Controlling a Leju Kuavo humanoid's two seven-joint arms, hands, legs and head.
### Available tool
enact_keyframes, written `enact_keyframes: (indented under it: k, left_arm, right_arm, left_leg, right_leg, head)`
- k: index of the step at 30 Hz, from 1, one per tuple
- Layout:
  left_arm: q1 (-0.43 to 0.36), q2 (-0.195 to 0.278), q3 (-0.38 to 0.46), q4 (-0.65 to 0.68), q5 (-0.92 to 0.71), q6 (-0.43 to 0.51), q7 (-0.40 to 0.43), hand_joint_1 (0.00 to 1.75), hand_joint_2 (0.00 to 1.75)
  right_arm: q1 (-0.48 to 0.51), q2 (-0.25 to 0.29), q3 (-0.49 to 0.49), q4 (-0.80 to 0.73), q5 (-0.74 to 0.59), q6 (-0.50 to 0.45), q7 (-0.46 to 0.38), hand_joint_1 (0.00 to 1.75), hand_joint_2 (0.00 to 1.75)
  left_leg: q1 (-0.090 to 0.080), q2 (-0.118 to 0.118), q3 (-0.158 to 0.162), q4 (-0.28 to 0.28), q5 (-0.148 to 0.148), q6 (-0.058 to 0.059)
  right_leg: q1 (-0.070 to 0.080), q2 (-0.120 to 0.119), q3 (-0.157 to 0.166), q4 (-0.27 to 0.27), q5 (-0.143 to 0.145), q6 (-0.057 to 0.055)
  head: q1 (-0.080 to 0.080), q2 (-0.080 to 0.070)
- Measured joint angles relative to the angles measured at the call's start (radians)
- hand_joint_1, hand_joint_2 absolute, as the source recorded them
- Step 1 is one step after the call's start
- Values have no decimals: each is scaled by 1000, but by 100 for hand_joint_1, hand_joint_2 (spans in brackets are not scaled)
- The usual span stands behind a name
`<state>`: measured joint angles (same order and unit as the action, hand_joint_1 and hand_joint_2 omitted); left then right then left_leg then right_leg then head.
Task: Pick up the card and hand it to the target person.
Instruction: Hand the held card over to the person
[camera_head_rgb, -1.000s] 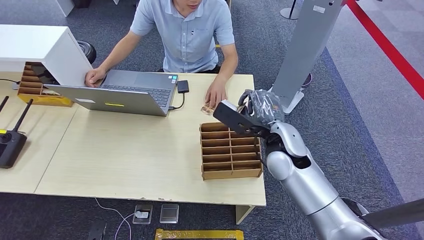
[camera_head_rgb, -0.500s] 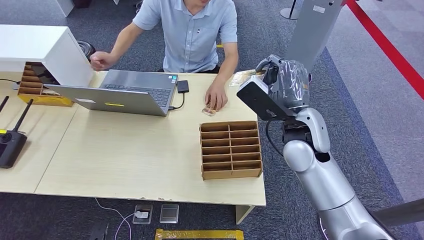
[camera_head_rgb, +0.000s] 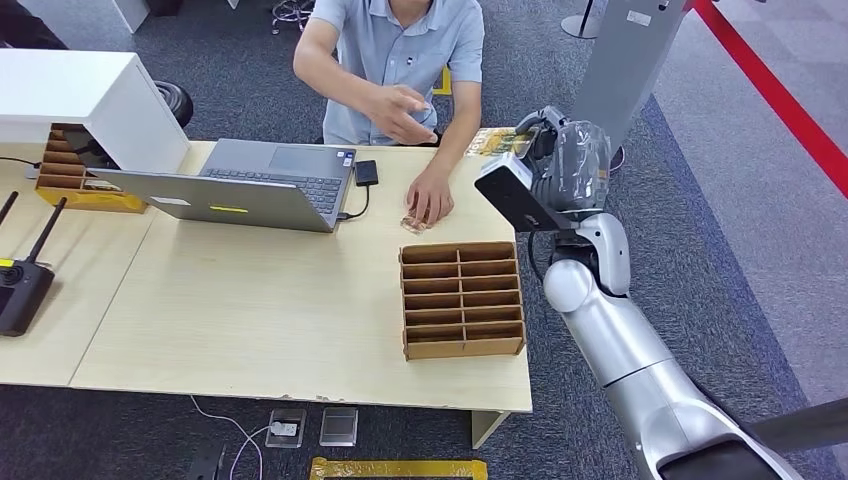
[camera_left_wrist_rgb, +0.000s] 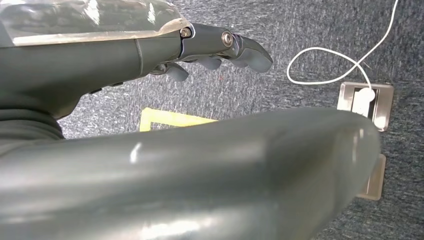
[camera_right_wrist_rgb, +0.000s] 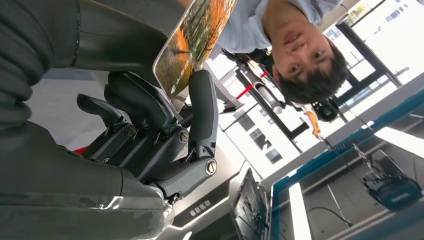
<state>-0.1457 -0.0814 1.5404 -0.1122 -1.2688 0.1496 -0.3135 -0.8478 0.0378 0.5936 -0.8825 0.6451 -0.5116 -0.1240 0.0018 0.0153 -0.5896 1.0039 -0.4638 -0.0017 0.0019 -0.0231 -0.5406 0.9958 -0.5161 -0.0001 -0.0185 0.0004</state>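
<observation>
My right hand (camera_head_rgb: 560, 160) is raised beside the desk's far right corner and pinches a card (camera_head_rgb: 497, 142) printed in orange and green; the card (camera_right_wrist_rgb: 197, 37) sits between thumb and dark fingers (camera_right_wrist_rgb: 202, 110). The card points toward the person (camera_head_rgb: 400, 60) seated behind the desk in a light blue shirt. One of the person's hands (camera_head_rgb: 405, 110) is lifted and reaching toward the card, a short gap away. The person's other hand (camera_head_rgb: 430, 200) rests on the desk. My left hand (camera_left_wrist_rgb: 220, 47) hangs over the carpet with fingers loosely curled, holding nothing.
A cardboard divider box (camera_head_rgb: 462, 298) stands on the wooden desk (camera_head_rgb: 250, 310) just below my right arm. An open laptop (camera_head_rgb: 250, 185), a white box (camera_head_rgb: 80, 95), another brown organiser (camera_head_rgb: 70, 175) and a black radio (camera_head_rgb: 20, 285) lie to the left. A grey stand (camera_head_rgb: 620, 80) rises behind my hand.
My right hand rose from near the divider box to the desk's far corner with the card. The person lifted a hand off the laptop and swung it toward the card.
</observation>
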Motion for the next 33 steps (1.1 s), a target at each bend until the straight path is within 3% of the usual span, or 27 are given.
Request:
enact_keyframes:
  k: [9, 20, 24, 33]
  left_arm:
    - [0, -2, 0, 0, -11, 0, 0, 0, 0]
    - [0, -3, 0, 0, -19, -3, -13, 0, 0]
    - [0, -3, 0, 0, -27, -3, -26, 0, 0]
    - [0, -3, 0, 0, -25, 0, -29, 0, 0]
  right_arm:
    - [-26, 42, 0, 165, 4, -16, 0, 175, 175]
    - [-27, 51, 1, 230, 14, -15, 17, 175, 175]
    - [-27, 52, 1, 241, 14, -15, 22, 0, 175]
    - [-27, 55, 2, 258, 14, -14, 24, 0, 175]
  left_leg:
    - [0, 0, 0, 0, 0, 0]
    - [0, 0, 0, 0, 0, 0]
    - [0, 0, 0, 0, 0, 0]
    - [0, 0, 0, 0, 0, 0]
  right_leg:
    - [0, 0, 0, 0, 0, 0]
    - [0, 0, 0, 0, 0, 0]
    - [0, 0, 0, 0, 0, 0]
    - [0, 0, 0, 0, 0, 0]
  head:
    - [0, 0]
    - [0, 0]
    - [0, 0]
    - [0, 0]
